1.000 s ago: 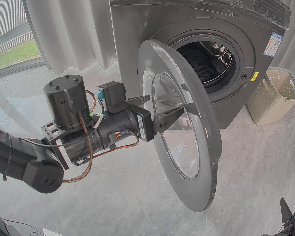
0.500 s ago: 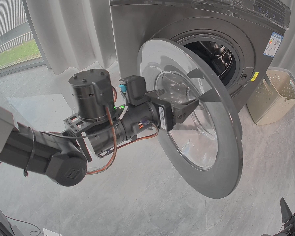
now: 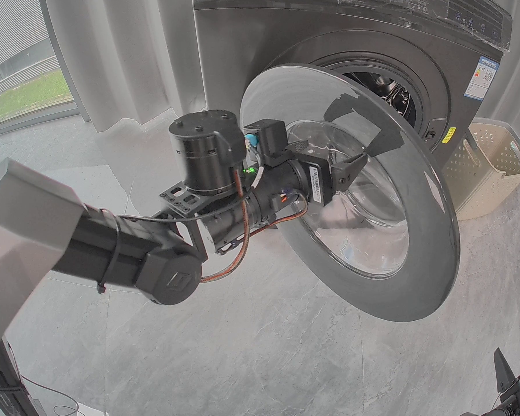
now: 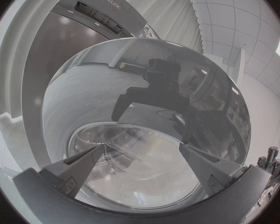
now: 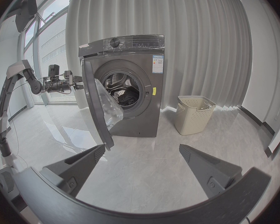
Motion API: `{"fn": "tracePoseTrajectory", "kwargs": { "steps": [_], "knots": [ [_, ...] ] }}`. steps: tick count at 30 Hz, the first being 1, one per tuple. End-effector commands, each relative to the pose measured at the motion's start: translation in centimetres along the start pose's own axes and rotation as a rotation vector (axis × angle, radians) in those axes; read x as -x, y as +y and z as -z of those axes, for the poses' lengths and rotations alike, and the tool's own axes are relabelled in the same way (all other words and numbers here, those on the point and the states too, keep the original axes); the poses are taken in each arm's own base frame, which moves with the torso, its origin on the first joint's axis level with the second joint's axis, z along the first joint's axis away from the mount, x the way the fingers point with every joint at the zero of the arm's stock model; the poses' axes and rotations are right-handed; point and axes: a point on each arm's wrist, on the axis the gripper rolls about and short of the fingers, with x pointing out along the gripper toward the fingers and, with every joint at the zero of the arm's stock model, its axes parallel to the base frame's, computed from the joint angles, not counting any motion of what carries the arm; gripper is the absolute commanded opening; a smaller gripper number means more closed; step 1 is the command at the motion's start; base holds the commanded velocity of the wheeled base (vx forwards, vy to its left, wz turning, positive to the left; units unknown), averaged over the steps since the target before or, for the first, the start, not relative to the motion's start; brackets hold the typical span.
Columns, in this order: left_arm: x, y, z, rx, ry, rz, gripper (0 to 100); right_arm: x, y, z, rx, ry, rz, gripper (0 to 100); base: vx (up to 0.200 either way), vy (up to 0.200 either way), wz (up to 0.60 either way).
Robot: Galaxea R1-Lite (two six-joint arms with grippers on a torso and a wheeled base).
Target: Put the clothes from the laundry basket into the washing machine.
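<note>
Left end effector [image 3: 332,152] [image 4: 141,146]: fingers spread wide and holding nothing. The arm is stretched out towards the washer, at the height of the door's window.
Door [image 3: 387,273] [image 4: 84,87] [image 5: 93,103]: directly ahead of the left end effector, with its outer face turned to it. It hangs partly open from the hinge on the near side. Both fingertips [image 4: 98,150] sit right at the rim of the round glass. Whether they press on it cannot be told.
Washer [image 3: 242,47] [image 5: 146,122]: grey front loader just beyond the door from the left end effector. It is well ahead of the right end effector.
Drum [image 3: 387,91] [image 5: 121,87]: behind the door from the left end effector, its mouth partly showing past the door's edge.
Clothes [image 5: 127,97]: a dark heap low inside the drum, on the far side of the door from the left end effector.
Basket [image 3: 491,169] [image 5: 193,114]: cream and perforated, upright on the floor [image 3: 271,348]. It is past the washer from the left end effector and well apart from it. It is ahead of the right end effector, beside the washer.
Right end effector [image 5: 141,147] [image 3: 514,377]: fingers spread wide and empty. It is well above the floor, facing the washer and basket from well back.
Curtain [image 3: 127,47]: pale folds behind the washer, beyond both end effectors.
</note>
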Motion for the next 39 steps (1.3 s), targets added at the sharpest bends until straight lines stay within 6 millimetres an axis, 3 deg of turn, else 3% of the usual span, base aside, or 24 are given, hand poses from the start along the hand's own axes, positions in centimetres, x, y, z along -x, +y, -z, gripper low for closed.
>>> {"fn": "tracePoseTrajectory", "kwargs": {
  "steps": [1,10,24,27,30,31,32,33,34,36,37,39],
  "knots": [
    [-2.1,0.4,1.0,-0.001,-0.019,-0.024,100,0.0,0.0,0.5,0.0,0.002,0.0,100,0.0,0.0,0.0],
    [-4.8,0.8,0.1,0.021,-0.134,-0.115,100,0.0,0.0,0.5,0.0,0.002,0.0,100,0.0,0.0,0.0],
    [-3.8,-0.3,-1.3,0.027,-0.126,-0.154,100,0.0,0.0,0.5,0.0,0.002,0.0,100,0.0,0.0,0.0],
    [-1.3,-1.8,-2.5,0.03,-0.073,-0.137,100,0.0,0.0,0.5,0.0,0.002,0.0,100,0.0,0.0,0.0],
    [2.6,-2.9,-2.7,0.029,0.013,-0.117,100,0.0,0.0,0.5,0.0,0.002,0.0,100,0.0,0.0,0.0],
    [2.6,-2.9,-2.7,0.029,0.013,-0.117,100,0.0,0.0,0.5,0.0,0.002,0.0,100,0.0,0.0,0.0],
    [6.0,-3.6,-2.7,0.029,0.058,-0.11,100,0.0,0.0,0.5,0.0,0.002,0.0,100,0.0,0.0,0.0],
    [6.8,-3.7,-2.6,0.03,0.069,-0.109,100,0.0,0.0,0.5,0.0,0.0,0.0,100,0.0,0.0,0.0],
    [9.9,-4.1,-2.2,0.031,0.107,-0.104,100,0.0,0.0,0.5,0.0,0.002,0.0,100,0.0,0.0,0.0],
    [12.4,-4.3,-2.0,0.031,0.128,-0.098,100,0.0,0.0,0.5,0.0,0.002,0.0,100,0.0,0.0,0.0],
    [15.0,-4.4,-1.8,0.033,0.143,-0.094,100,0.0,0.0,0.5,0.0,0.002,0.0,100,0.0,0.0,0.0],
    [18.0,-4.4,-1.6,0.033,0.147,-0.098,100,0.0,0.0,0.5,0.0,0.002,0.0,100,0.0,0.0,0.0]
  ]
}}
